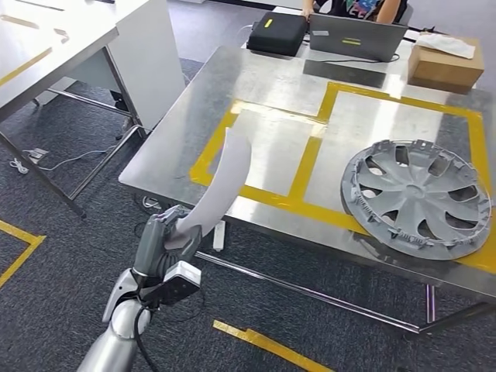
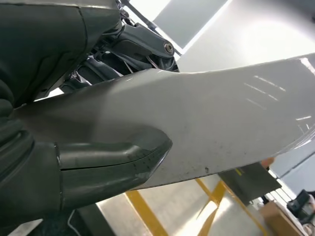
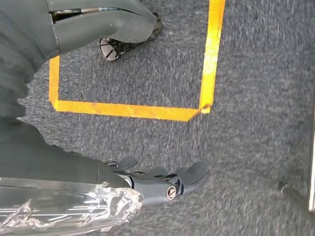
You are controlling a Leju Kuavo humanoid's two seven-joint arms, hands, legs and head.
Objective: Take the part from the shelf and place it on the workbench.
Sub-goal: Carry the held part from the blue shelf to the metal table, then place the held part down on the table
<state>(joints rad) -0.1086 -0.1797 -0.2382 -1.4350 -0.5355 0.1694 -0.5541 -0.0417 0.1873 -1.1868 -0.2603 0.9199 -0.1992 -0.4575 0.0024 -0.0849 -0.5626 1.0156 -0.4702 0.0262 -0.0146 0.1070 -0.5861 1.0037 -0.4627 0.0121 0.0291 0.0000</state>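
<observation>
My left hand grips the lower end of a long, curved white part, which rises up and to the right over the front left corner of the metal workbench. Up close, in the left wrist view, the thumb presses on the white part, with the other fingers behind it. In the right wrist view my right hand hangs over grey carpet, fingers spread and holding nothing.
A grey wheel cover lies on the bench's right side inside yellow tape outlines. At the far edge are a black case, a laptop, a cardboard box and a person. A white table stands left.
</observation>
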